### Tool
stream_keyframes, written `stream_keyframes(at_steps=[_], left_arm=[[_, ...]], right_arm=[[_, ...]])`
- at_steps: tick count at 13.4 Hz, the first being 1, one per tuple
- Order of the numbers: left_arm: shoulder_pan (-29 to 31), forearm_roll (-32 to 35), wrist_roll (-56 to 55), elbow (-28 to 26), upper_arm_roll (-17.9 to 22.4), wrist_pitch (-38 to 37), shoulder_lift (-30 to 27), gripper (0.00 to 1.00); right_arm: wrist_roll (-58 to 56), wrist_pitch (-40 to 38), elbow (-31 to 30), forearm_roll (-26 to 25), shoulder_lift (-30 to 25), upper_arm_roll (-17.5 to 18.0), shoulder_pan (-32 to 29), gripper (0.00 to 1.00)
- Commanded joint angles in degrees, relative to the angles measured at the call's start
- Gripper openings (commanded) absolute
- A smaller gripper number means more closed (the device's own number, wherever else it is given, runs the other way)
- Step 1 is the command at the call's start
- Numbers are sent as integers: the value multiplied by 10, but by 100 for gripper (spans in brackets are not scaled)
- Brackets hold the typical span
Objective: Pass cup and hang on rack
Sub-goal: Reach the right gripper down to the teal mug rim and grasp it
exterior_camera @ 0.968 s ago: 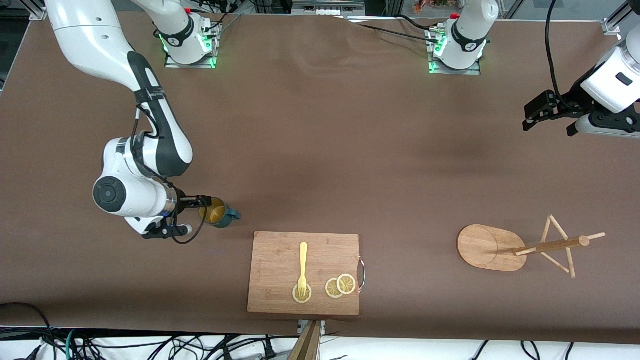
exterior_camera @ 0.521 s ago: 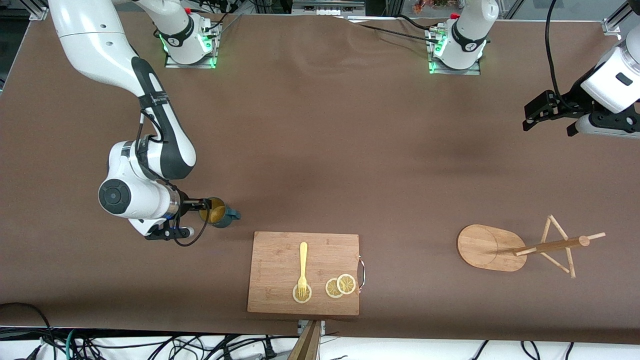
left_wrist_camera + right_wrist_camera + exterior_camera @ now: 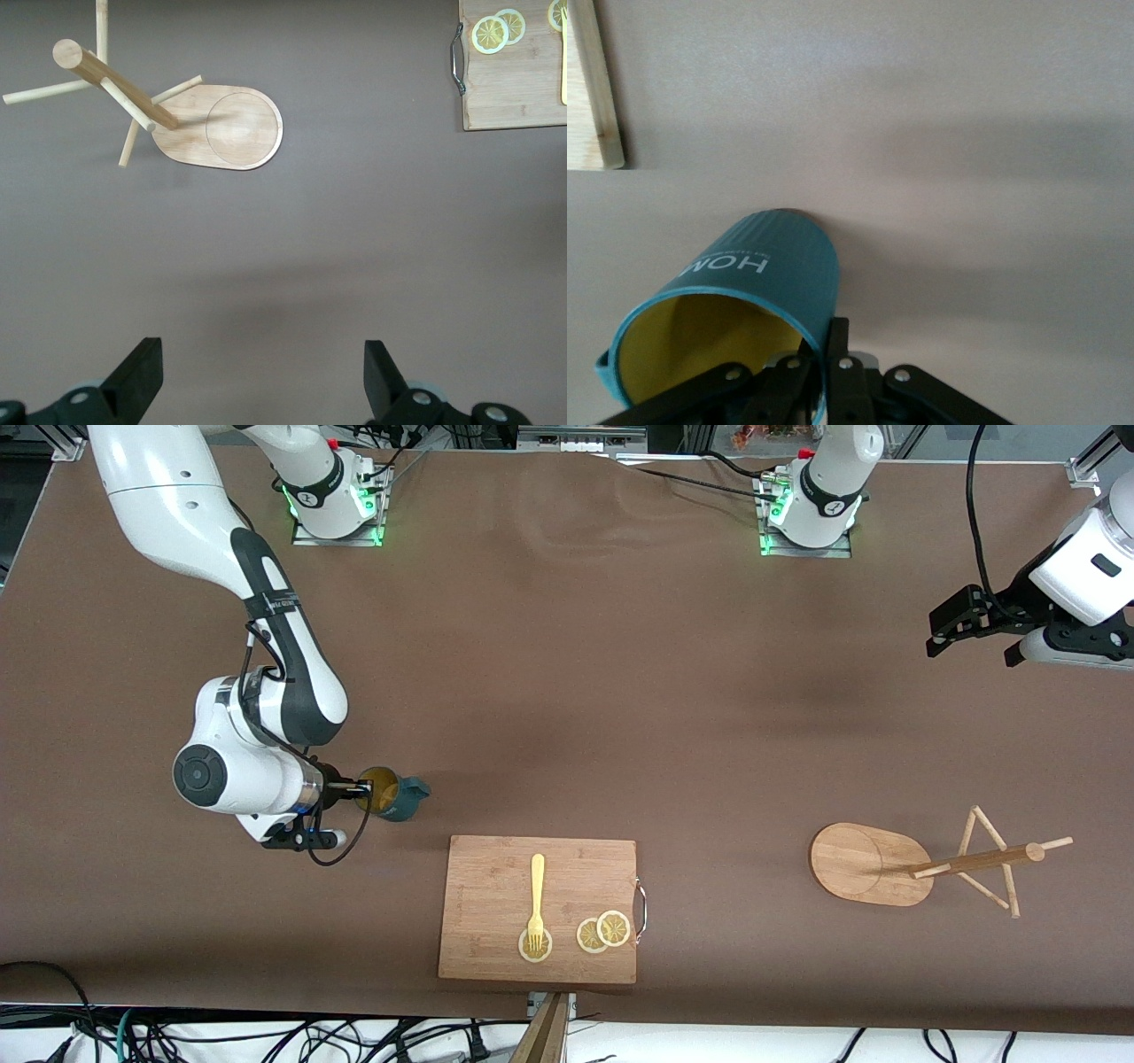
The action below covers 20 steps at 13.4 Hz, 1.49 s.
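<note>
Mid-height in the front frame, toward the right arm's end of the brown cloth-covered surface (image 3: 620,691): right hand (image 3: 365,786), clamped on the rim of the small dark teal ribbed mug with mustard-yellow inside (image 3: 399,797). Pinches the wall with one finger inside and one outside, as seen from the right wrist (image 3: 824,363). Tilts the mug (image 3: 744,283), mouth turned toward the wrist, white lettering on the ribbed side, loop handle pointing away from the arm. Cannot tell whether the base touches the surface.

Upper edge area of the front frame, at the left arm's end: left hand (image 3: 970,651), waiting in the air over bare surface, fingers spread wide (image 3: 261,381), holding nothing.

Lower part of the front frame, at the left arm's end: light wooden mug tree with oval base, central pole and thin pegs (image 3: 921,864), standing well apart from the mug; also in the upper area of the left wrist frame (image 3: 213,124).

Lower middle of the front frame: rectangular bamboo cutting board with metal handle (image 3: 496,886), carrying a pale yellow fork (image 3: 536,895) and lemon slices (image 3: 604,932), nearer to the front camera than the mug.
</note>
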Motion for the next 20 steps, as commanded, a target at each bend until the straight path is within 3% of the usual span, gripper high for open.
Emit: stream_keyframes(at_steps=[1,6,10,17,20], left_arm=[[1,-4,7,17,1,-13,6,100],[1,-3,7,17,1,-13,6,100],[1,-4,7,17,1,-13,6,100],[2,-4,7,17,1,-13,6,100],[2,-4,7,17,1,-13,6,100]], right_arm=[[15,-2,14,10,6,1,15,0],[135,-11,61,8,7,1,80,0],[282,-32,96,3,20,-1,183,0],[495,-29,275,-40,135,-4,355,0],[517,-16,288,-41,150,-5,406,0]])
